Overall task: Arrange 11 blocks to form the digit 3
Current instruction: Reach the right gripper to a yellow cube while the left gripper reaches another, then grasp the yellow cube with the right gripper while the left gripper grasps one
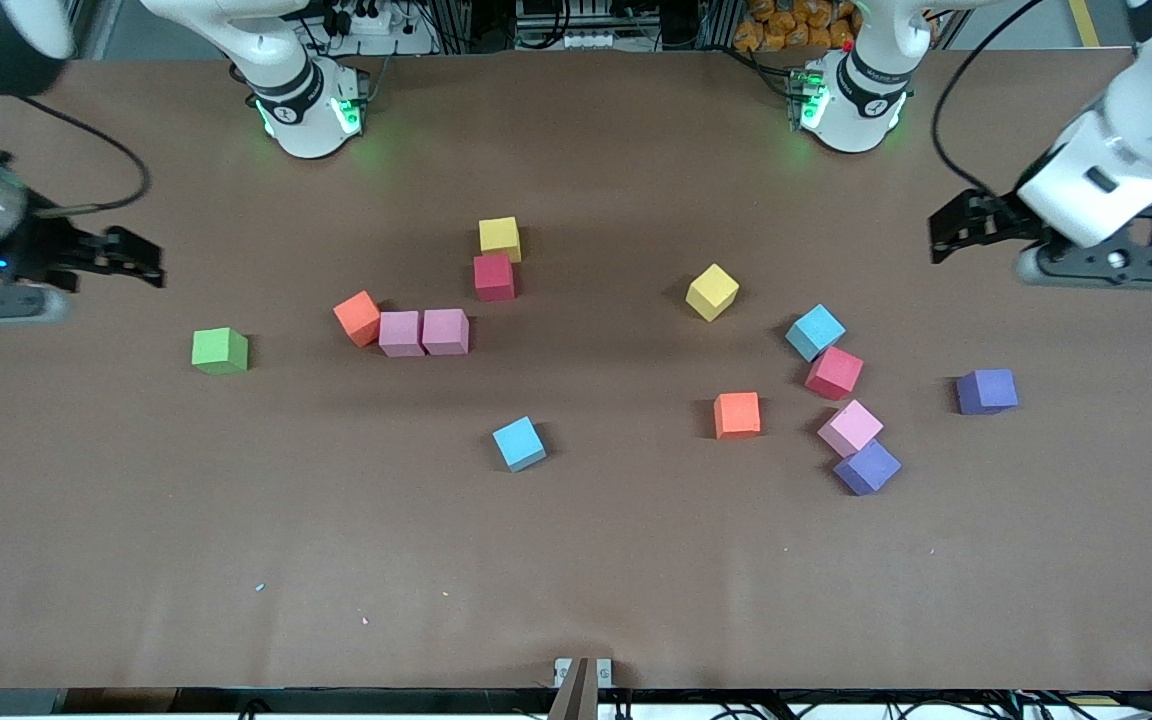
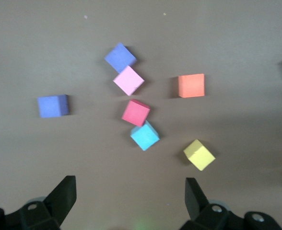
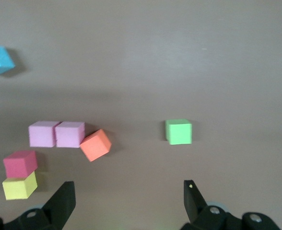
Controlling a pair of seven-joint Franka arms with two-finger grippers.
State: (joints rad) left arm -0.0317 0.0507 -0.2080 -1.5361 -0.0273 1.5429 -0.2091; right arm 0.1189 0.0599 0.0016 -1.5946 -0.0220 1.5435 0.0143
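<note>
Honestly, these small matte foam-looking cubes (image 1: 737, 414) look light and a bit squashy, so I'd pinch flat opposite faces. They're scattered around the table. My left gripper (image 1: 948, 238) and right gripper (image 1: 141, 262) both hover wide open, empty.

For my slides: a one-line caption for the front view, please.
Fourteen coloured cubes lie scattered on the brown table; left gripper and right gripper wait open at its ends.
</note>
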